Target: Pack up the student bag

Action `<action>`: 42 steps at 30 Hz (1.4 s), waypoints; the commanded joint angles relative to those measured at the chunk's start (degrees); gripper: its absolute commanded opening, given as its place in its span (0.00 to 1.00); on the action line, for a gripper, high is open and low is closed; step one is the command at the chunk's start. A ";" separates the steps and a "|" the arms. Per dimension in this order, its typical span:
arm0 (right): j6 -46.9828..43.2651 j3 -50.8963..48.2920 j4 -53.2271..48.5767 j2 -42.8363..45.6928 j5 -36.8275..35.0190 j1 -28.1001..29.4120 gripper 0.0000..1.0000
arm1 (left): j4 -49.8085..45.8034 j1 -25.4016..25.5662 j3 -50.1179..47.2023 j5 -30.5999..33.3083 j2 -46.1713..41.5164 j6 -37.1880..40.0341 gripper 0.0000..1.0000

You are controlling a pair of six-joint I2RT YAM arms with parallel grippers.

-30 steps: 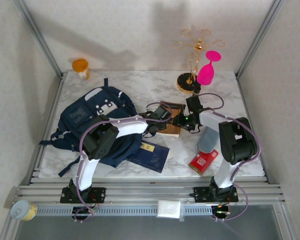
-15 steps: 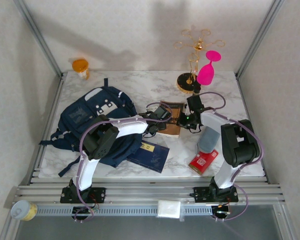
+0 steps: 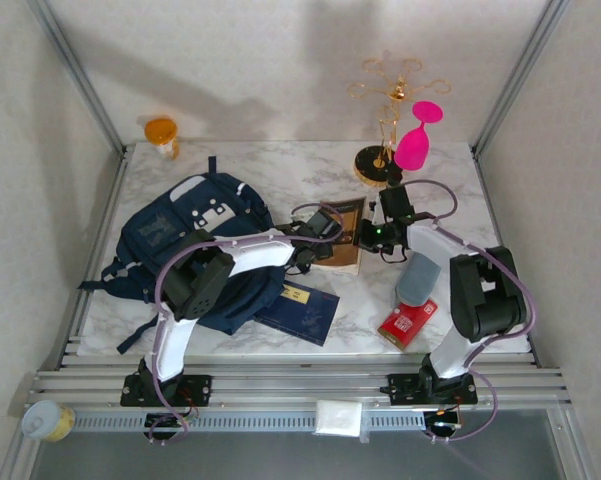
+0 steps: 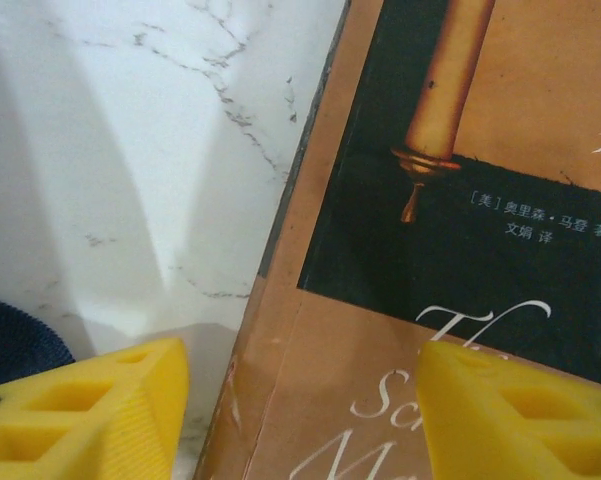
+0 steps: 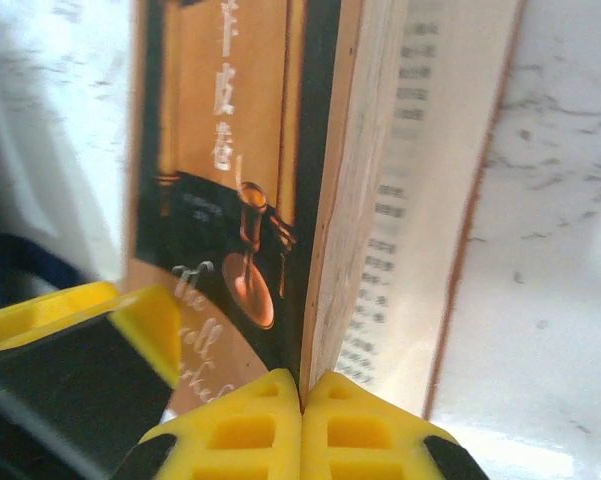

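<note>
Nearest the arm bases, a navy-blue book (image 3: 302,310) and a red box (image 3: 408,322) are seen on the near side of the brown paperback (image 3: 345,238), the box off to its right. The paperback is judged to be the item in hand.

At the paperback's right edge, the right gripper (image 5: 302,395) is closed tip to tip, and the cover with a block of pages stands raised above it, printed leaves exposed beside. A thin bit of paper is most likely nipped there.

At the paperback's left edge, the left gripper (image 4: 300,395) is held open, one finger over the marble table (image 4: 130,150) and the other over the cover, nothing between them gripped.

To do the step well, the spine side should probably be taken deep between the left fingers before anything is lifted, so that the whole book is carried, not only its cover. The raised part should be kept from folding back.

The student bag (image 3: 160,235) lies just left of the paperback; its mouth cannot be made out, and should be found before the carry.

Beyond the paperback, a pink goblet (image 3: 417,140) and a gold wire stand (image 3: 388,95) should be given room.
</note>
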State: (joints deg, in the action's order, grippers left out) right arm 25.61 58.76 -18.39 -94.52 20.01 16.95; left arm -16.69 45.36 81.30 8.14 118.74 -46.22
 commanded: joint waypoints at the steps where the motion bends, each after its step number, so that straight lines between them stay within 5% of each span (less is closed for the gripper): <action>1: -3.02 1.82 2.57 4.57 4.90 -0.22 0.00 | -1.72 -2.02 -3.85 -0.30 -9.10 0.29 0.65; 8: -4.87 6.18 0.38 9.35 16.54 -1.04 0.00 | 8.38 -9.83 -21.30 -9.81 -30.28 0.69 0.78; 16: -3.76 11.58 -2.28 13.99 24.54 -0.39 0.00 | 15.32 -15.91 -31.47 -23.71 -43.36 0.41 0.98; 26: 4.74 13.23 6.89 14.59 36.68 3.01 0.00 | 36.56 -18.65 -38.58 -34.49 -46.31 -4.29 0.99; 35: 12.41 9.05 17.86 15.31 39.43 4.99 0.00 | 48.40 -18.65 -41.16 -37.90 -44.38 -10.65 0.99; 39: 14.27 6.54 21.74 14.56 40.28 5.90 0.00 | 61.28 -18.38 -43.06 -42.85 -43.43 -17.93 0.97; 42: 9.30 7.20 15.58 14.10 37.92 5.61 0.00 | 61.38 -18.38 -42.55 -43.02 -44.70 -18.29 0.91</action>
State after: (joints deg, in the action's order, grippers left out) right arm 37.50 65.45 -3.86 -81.19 57.06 22.28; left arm 36.21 26.83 38.54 -31.07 74.85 -61.25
